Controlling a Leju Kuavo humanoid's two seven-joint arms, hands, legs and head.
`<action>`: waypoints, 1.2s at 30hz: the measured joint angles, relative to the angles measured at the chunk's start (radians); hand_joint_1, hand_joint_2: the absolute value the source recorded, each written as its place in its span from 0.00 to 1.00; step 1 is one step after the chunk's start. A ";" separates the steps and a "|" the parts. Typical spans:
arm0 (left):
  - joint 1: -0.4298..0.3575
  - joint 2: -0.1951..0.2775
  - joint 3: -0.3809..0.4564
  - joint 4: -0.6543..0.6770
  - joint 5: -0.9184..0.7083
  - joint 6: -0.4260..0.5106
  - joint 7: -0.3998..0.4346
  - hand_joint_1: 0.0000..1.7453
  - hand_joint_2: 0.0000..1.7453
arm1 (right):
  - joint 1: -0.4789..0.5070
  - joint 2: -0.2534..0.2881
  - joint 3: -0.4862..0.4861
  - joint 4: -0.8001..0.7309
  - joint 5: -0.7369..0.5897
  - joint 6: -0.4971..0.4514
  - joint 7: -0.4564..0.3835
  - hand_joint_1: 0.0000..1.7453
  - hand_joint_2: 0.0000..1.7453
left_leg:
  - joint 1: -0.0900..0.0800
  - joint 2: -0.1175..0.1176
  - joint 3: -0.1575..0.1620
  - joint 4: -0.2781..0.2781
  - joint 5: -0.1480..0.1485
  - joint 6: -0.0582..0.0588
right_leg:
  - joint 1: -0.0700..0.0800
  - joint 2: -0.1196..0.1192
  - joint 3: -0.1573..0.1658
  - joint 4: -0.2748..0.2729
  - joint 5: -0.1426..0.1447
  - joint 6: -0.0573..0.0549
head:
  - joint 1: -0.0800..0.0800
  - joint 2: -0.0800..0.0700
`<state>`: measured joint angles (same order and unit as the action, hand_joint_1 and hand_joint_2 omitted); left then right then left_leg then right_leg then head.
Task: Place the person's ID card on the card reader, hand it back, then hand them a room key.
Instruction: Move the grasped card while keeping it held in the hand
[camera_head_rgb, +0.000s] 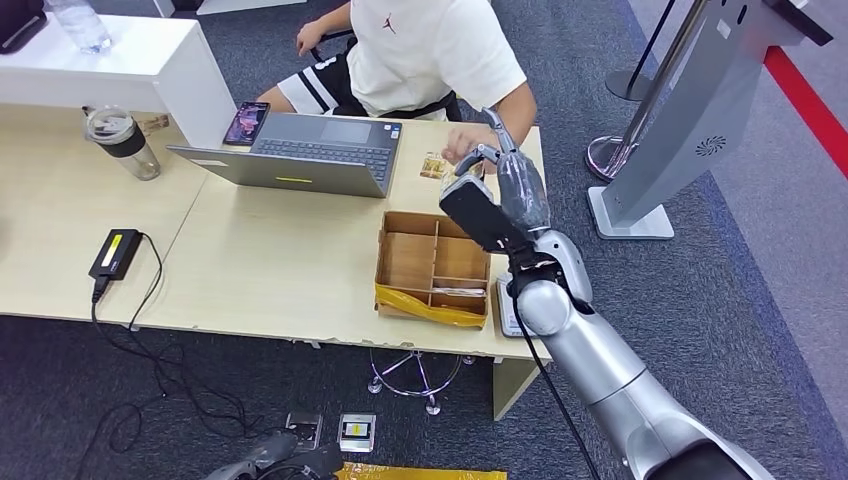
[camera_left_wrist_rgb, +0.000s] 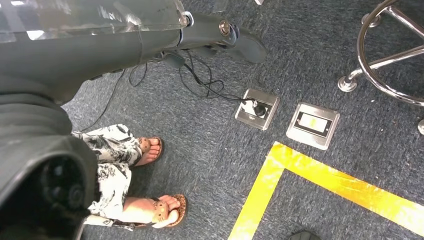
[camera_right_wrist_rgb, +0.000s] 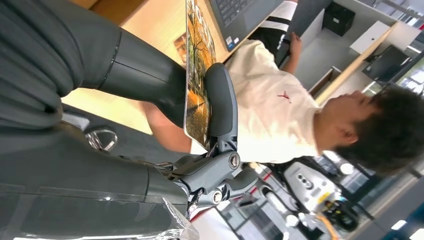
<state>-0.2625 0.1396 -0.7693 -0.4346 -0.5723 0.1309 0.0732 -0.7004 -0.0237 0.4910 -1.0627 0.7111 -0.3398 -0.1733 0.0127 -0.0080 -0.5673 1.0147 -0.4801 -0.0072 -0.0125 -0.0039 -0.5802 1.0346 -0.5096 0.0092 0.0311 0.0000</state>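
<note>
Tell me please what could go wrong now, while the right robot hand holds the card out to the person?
1. The right robot hand pinches the card by its edge only; it may slip before the person's hand takes it.
2. If dropped, it could land in the open cardboard box or beside the laptop.
</note>
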 joint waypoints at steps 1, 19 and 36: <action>0.000 0.000 0.003 0.001 0.001 0.001 0.000 0.00 0.00 | 0.006 -0.001 -0.006 0.004 -0.017 -0.004 -0.002 1.00 1.00 | 0.000 0.000 0.000 0.000 0.000 0.000 | 0.000 0.000 0.000 0.000 0.000 0.000 | 0.000 0.000; 0.026 0.003 0.027 0.021 0.075 0.071 0.001 0.00 0.00 | 0.088 -0.031 -0.147 0.267 -0.465 -0.091 -0.116 1.00 1.00 | 0.000 0.000 -0.001 0.000 -0.001 0.000 | 0.000 0.000 -0.001 0.000 0.000 0.000 | 0.000 0.000; 0.084 0.016 0.041 0.029 0.149 0.132 0.001 0.00 0.00 | 0.171 -0.007 -0.213 0.499 -0.571 -0.088 -0.186 1.00 1.00 | 0.000 0.000 -0.002 0.000 -0.001 0.000 | 0.000 0.000 -0.001 0.000 0.000 0.000 | 0.000 0.000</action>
<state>-0.1781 0.1552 -0.7280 -0.4059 -0.4233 0.2627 0.0744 -0.5294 -0.0303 0.2776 -0.5636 0.1401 -0.4274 -0.3594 0.0128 -0.0077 -0.5688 1.0146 -0.4811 -0.0075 -0.0125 -0.0036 -0.5815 1.0344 -0.5100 0.0088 0.0310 0.0000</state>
